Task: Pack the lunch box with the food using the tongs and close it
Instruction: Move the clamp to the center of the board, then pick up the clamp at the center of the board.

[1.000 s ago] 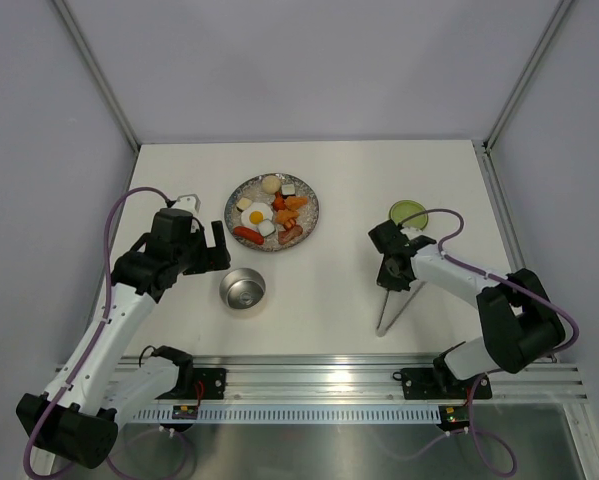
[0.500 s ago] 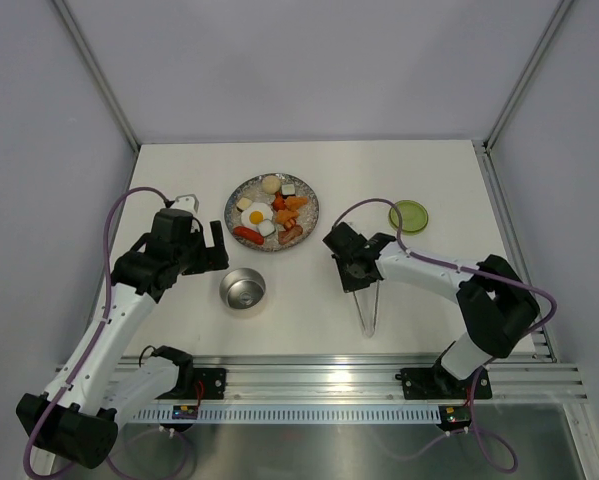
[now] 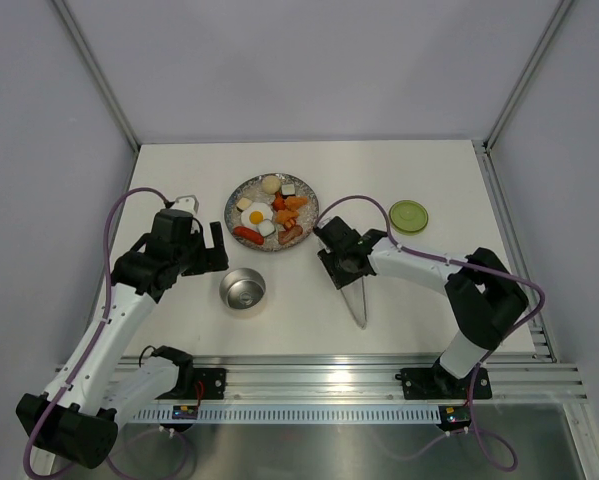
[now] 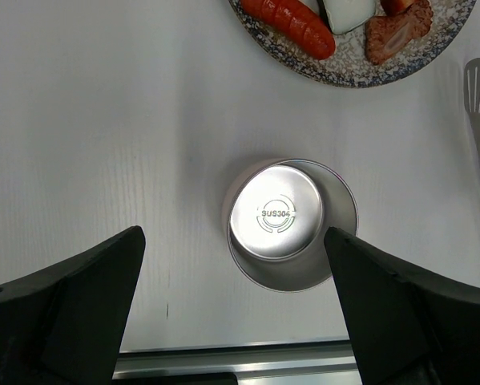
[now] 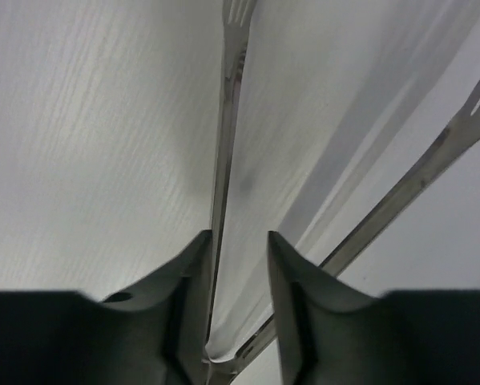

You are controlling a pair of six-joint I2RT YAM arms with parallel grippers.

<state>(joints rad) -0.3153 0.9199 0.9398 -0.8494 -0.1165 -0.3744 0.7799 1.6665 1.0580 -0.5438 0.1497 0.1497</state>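
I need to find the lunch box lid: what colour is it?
Light green. The lid shows best in the top external view.

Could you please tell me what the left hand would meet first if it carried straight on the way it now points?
Most likely the steel lunch box: the left wrist view shows it centred between the fingers of the open left hand, nothing in front of it. Depth is unclear.
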